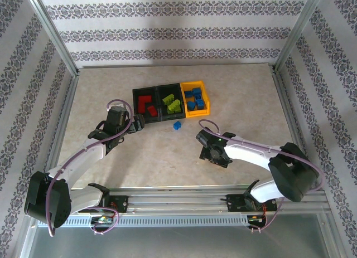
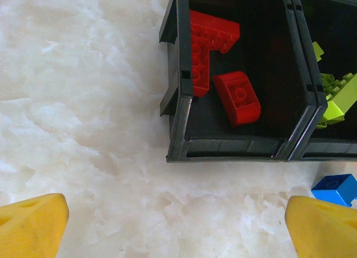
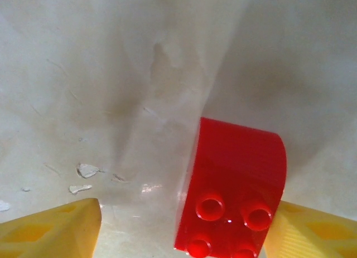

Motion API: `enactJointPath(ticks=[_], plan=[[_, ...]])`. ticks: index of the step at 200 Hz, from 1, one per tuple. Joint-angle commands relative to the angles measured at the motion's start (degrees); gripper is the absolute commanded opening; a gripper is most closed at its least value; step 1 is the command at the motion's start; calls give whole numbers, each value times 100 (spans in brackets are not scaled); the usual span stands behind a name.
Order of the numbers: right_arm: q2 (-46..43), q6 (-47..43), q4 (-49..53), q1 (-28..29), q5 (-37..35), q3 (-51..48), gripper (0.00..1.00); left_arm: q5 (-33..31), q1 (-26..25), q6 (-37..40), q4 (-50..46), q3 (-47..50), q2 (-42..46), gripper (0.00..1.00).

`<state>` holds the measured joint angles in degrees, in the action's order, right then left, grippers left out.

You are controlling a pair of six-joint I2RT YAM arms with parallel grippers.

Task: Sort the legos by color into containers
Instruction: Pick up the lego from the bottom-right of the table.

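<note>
Nearest us, the right arm (image 1: 251,152) folds inward over the surface (image 1: 111,157), the right pincer (image 3: 184,224) aimed down and wide. A red lego (image 3: 234,180) lies between its fingers (image 3: 50,230), against one and clear of the other. The left arm (image 1: 83,155) reaches farther, the left pincer (image 2: 178,233) wide over bare surface just short of the containers (image 1: 206,99). A blue lego (image 1: 177,125) lies loose before the row — beyond it, red legos (image 1: 146,105), green legos (image 1: 173,105) and blue legos (image 1: 195,97) sit in separate bins.
</note>
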<state>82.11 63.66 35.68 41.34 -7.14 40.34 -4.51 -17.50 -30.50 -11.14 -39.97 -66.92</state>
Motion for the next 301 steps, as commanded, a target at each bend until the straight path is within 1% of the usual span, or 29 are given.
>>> enactJointPath(ticks=[1,41,72,98,135,171,200,221,263,301], plan=[[121,-180,-6,-81,141,80,69,-41,96,-44,40,42,28,100],[346,-304,-104,-113,226,112,56,-8,95,-35,49,16,-15,100],[469,-379,-101,-178,165,150,54,-14,93,-39,22,24,13,100],[478,-410,-172,-244,152,146,51,-6,97,-61,14,56,38,100],[456,-413,-285,-317,68,202,50,-4,90,-81,22,68,38,100],[503,-525,-379,-352,42,289,44,9,93,-79,24,77,38,100],[595,-595,-378,-354,63,333,37,21,96,-98,13,107,60,100],[607,-660,-362,-339,72,367,33,-6,90,-113,19,138,99,100],[542,-926,-109,-195,-88,682,32,-66,100,-88,-7,143,129,100],[692,-1351,88,126,-267,1435,32,-202,104,-96,-29,156,167,100]])
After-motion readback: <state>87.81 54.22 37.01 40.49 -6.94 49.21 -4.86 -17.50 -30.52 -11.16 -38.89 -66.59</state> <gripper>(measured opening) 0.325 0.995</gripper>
